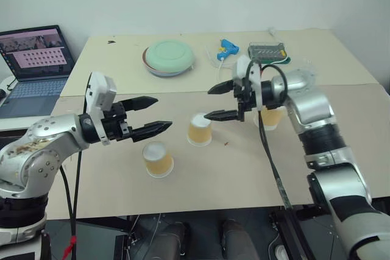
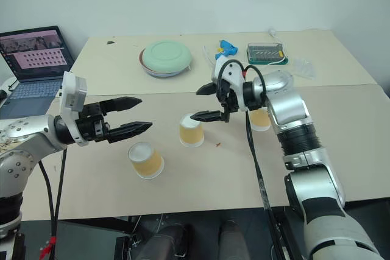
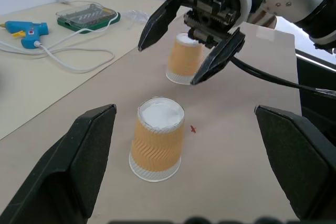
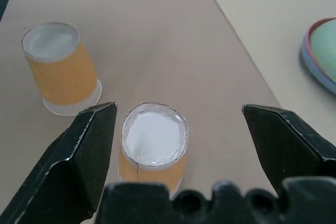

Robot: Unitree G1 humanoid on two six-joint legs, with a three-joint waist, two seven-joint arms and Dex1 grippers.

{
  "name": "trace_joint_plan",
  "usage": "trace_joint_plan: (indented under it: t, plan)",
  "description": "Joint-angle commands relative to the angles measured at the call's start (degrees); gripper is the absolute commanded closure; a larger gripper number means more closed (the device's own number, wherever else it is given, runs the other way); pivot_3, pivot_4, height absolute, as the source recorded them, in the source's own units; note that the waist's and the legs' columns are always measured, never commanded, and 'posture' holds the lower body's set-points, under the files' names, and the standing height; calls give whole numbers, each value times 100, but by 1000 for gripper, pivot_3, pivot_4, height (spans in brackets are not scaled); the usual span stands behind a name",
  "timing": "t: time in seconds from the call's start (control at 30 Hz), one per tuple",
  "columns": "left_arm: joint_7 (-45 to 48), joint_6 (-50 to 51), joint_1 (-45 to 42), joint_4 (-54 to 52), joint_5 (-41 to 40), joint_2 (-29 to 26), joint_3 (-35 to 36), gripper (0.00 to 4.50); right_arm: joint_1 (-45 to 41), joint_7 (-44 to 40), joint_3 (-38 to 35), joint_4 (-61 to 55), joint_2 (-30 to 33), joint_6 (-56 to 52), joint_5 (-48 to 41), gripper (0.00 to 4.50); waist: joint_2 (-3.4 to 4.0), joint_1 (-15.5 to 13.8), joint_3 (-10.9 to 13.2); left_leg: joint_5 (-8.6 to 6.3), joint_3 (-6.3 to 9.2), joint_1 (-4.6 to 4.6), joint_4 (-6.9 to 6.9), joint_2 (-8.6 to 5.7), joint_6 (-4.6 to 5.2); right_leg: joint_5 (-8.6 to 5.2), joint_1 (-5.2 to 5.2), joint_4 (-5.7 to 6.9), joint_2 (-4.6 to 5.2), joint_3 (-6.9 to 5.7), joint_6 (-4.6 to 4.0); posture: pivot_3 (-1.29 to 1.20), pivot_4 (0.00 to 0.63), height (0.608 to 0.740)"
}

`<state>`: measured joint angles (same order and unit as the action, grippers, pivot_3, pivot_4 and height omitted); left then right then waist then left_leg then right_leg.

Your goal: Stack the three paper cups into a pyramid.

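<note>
Three small tapered paper cups (image 1: pixel 200 129) with tan-orange ribbed sides stand upside down on the beige tabletop (image 1: pixel 201 181), white bases up, well apart — none stacked. Right gripper (image 1: pixel 220 101) hangs above the middle cup, black pointed fingers spread wide, empty. Third cup (image 1: pixel 271 117) sits half hidden behind that arm. Left gripper (image 1: pixel 152 114) hovers over the near cup (image 1: pixel 158 159), fingers wide too. Smooth green round dish (image 1: pixel 169 57) lies further back.

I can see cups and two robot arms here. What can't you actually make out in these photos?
- Third paper cup: head views, mostly hidden behind the right arm.
- Laptop: cut off by the picture's left edge; screen content too small to read.
- Green case: contents too small to tell.
- Green round dish: right wrist view, cut off by the edge.
</note>
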<state>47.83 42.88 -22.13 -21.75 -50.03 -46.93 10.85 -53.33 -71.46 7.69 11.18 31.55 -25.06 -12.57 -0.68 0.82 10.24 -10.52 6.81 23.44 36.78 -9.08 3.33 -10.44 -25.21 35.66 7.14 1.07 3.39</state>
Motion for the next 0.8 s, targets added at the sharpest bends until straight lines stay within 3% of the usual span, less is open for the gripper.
trace_joint_plan:
  t: [0.03,0.17,0.33,0.47,0.67,0.8]
  plan:
    - [0,1,-41,-149,-17,-5,76,0,435,754,-881,-1221,365,-700,-338,63,0,-27,0,0,0,2,0,0,1,0,-1,-1,1,0,0,0,150,740]
    - [4,20,-11,-178,-34,7,85,0,1194,2178,-1981,-2668,397,-1968,-508,63,-1,-70,0,-2,0,10,0,-2,3,0,-6,-2,7,1,0,0,150,740]
    - [126,-5,0,-58,24,-16,30,0,1732,3565,-3252,-4085,-312,-3330,-1244,63,0,-51,0,-1,-10,6,0,6,3,-3,-7,5,10,7,-1,0,150,740]
    - [188,-15,-138,85,66,35,-78,0,2569,4112,-3291,-4243,-161,-3555,-939,63,-9,-68,-6,-3,-15,-2,0,5,6,-8,1,3,11,6,5,0,150,740]
    - [298,-36,-320,214,138,63,-197,0,3965,4455,-2401,-4012,299,-2980,-204,63,-15,-143,-9,-5,-33,1,0,-1,11,-7,-2,1,23,11,5,0,150,740]
    - [320,-19,-352,207,144,65,-206,0,4160,4573,-2257,-3743,303,-2646,-62,63,-15,-82,-9,-6,-45,-7,0,3,10,-31,3,-1,24,21,43,0,150,740]
